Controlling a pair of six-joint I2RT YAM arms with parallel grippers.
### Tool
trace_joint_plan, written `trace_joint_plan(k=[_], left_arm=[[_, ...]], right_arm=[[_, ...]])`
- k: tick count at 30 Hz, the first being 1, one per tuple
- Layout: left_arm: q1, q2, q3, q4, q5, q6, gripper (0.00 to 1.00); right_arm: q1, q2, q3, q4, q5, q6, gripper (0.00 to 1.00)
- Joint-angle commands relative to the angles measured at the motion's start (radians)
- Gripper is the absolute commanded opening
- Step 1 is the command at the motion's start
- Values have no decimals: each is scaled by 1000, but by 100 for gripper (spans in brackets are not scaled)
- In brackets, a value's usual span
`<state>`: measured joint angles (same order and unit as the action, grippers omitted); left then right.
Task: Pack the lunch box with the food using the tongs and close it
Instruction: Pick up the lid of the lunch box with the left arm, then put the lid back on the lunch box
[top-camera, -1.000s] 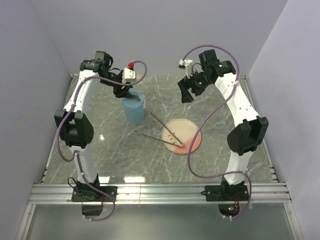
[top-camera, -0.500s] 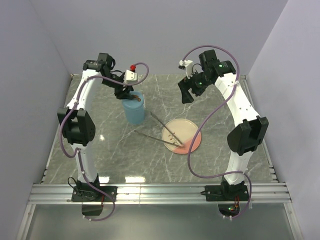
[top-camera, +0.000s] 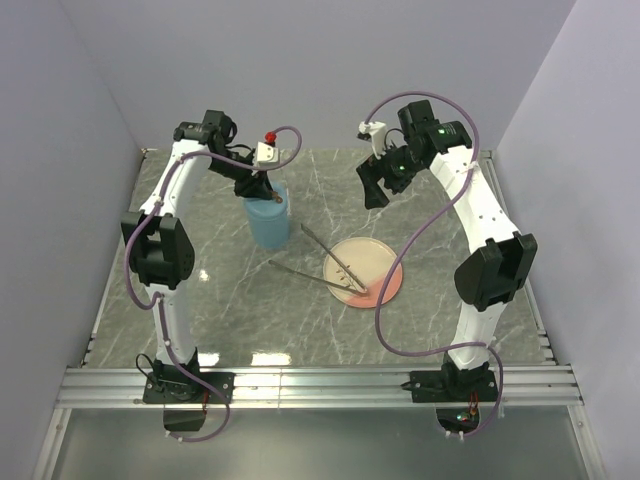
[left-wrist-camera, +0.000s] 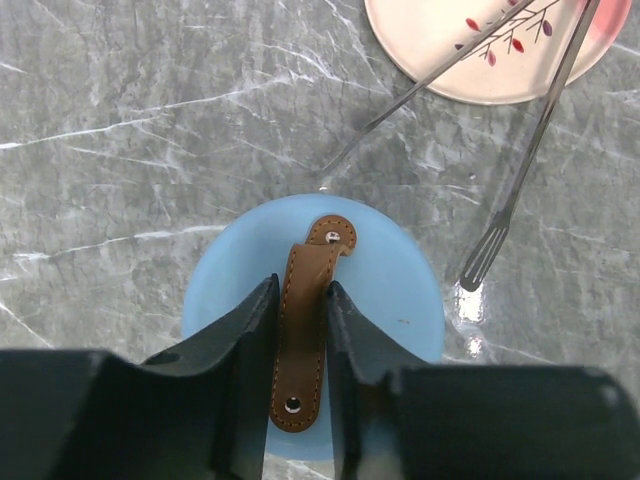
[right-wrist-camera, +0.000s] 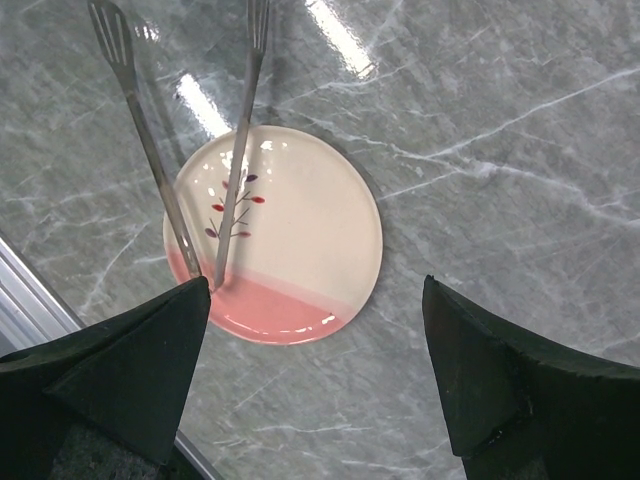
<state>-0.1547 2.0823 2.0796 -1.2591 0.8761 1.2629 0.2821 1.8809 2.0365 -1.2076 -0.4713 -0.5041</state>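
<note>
The light-blue lunch box (top-camera: 268, 224) stands at the back left with its round blue lid (left-wrist-camera: 400, 290) on top. My left gripper (top-camera: 256, 187) (left-wrist-camera: 300, 285) reaches down onto the lid, its jaws pressed against both sides of the brown strap handle (left-wrist-camera: 308, 270). The silver tongs (top-camera: 300, 271) (left-wrist-camera: 530, 150) (right-wrist-camera: 150, 150) lie spread on the table, their joined end resting on the pink plate (top-camera: 385, 270) (right-wrist-camera: 310, 230). High over the back right hangs my right gripper (top-camera: 372, 185) (right-wrist-camera: 318, 287), open and holding nothing. No food shows in any view.
The plate sits right of centre on the grey marble table (top-camera: 220, 300). Purple cables loop off both arms. Walls close in the left, back and right sides, and a metal rail (top-camera: 320, 382) runs along the near edge.
My left gripper's jaws have closed in onto the lid's brown strap, and the left wrist has shifted slightly right. The right arm, tongs and plate have not moved.
</note>
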Motion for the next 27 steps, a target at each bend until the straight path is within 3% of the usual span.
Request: trace_joint_plan(k=[1, 6, 23, 27], left_arm=[[-3, 1, 14, -8, 17, 6, 27], [-3, -31, 13, 0, 24, -26, 13], [66, -192, -133, 294, 176, -375, 9], [66, -231, -272, 427, 173, -546, 3]], right_arm=[[-14, -5, 44, -13, 2, -13, 93], [-15, -3, 42, -17, -7, -11, 93], [-18, 11, 65, -38, -13, -17, 93], [-18, 4, 51, -32, -12, -16, 93]])
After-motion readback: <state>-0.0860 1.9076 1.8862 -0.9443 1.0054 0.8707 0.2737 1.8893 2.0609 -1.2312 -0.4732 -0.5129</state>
